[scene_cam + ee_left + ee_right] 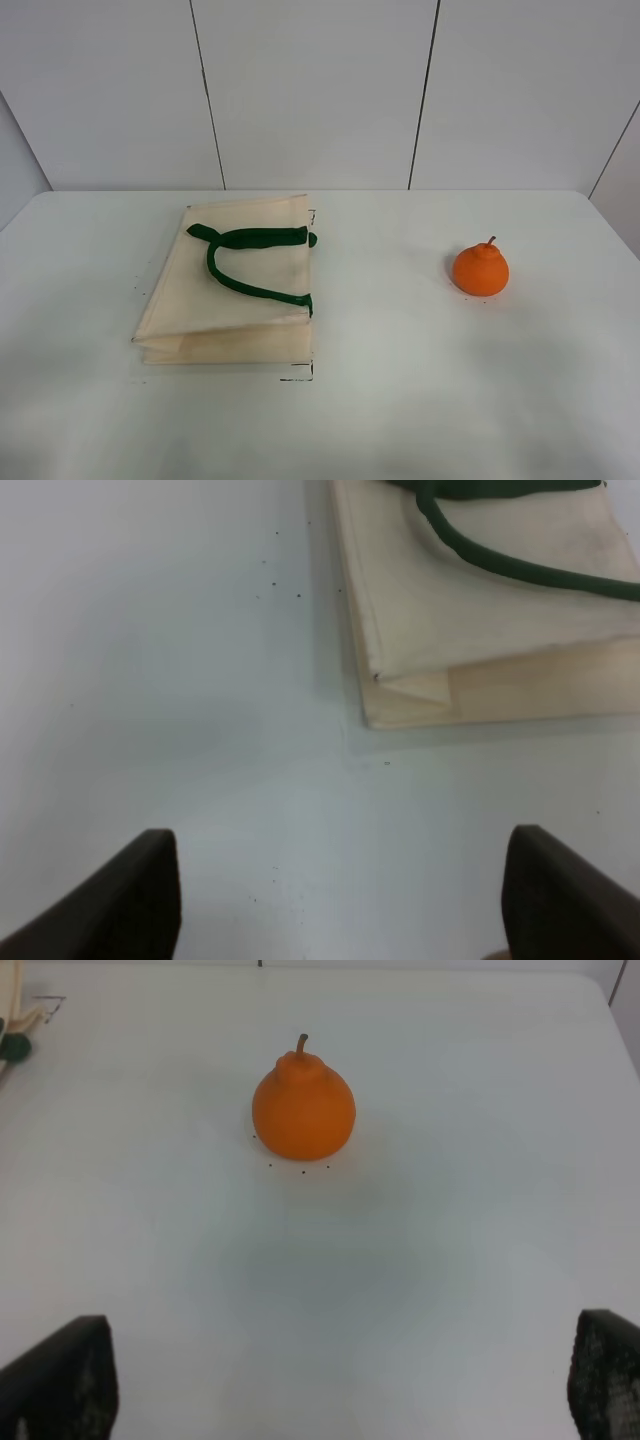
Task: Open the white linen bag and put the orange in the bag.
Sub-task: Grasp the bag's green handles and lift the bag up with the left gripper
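The white linen bag (235, 290) lies flat and folded on the left half of the white table, its dark green handles (250, 255) on top. The orange (480, 269) sits upright on the right half, stem up. No arm shows in the exterior high view. In the left wrist view the left gripper (340, 895) is open and empty, its dark fingertips (135, 895) wide apart, short of the bag's corner (410, 685). In the right wrist view the right gripper (340, 1385) is open and empty, short of the orange (303, 1110).
The white table (400, 400) ends at a panelled white wall (320, 90) behind. Small dark marks (300, 375) sit on the table by the bag's corners. A bit of the bag and a green tab (14, 1045) show at the right wrist view's edge.
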